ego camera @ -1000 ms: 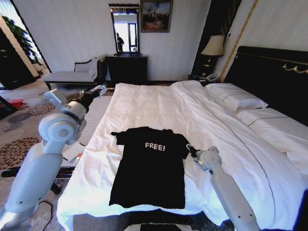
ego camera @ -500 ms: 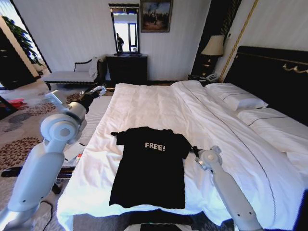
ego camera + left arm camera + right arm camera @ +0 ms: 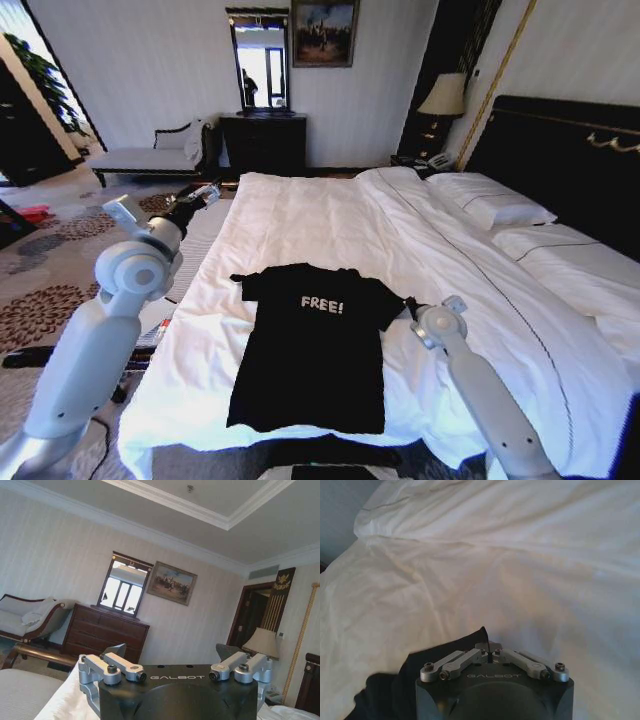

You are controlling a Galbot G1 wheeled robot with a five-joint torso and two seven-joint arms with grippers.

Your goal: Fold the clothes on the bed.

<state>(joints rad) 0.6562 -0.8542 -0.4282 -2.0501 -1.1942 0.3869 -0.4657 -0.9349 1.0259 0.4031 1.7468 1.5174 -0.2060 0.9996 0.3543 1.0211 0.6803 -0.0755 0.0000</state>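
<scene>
Head view: the black T-shirt point(image 3: 312, 345) lies flat, front up, on the near part of the bed point(image 3: 330, 215), hem toward the robot, collar toward the far side, white lettering across the chest. The cotton looks thin and limp against the smooth, slightly rumpled white duvet point(image 3: 480, 290). The right end effector point(image 3: 410, 305) sits low at the tip of the shirt's right sleeve. The left end effector point(image 3: 205, 190) is raised off the bed's left edge, above the patterned carpet point(image 3: 40, 270).

Left wrist view: the left end effector point(image 3: 177, 655) points at the far wall, its metal fingers point(image 3: 117, 655) spread wide and holding nothing.

Right wrist view: the right end effector point(image 3: 490, 647) has its fingers drawn together, pinching a peak of the black sleeve cloth just above the duvet.

By my judgement the shirt is light and soft, will sag and drag instead of keeping shape, and is best taken at sleeve ends, shoulders or hem corners.
</scene>
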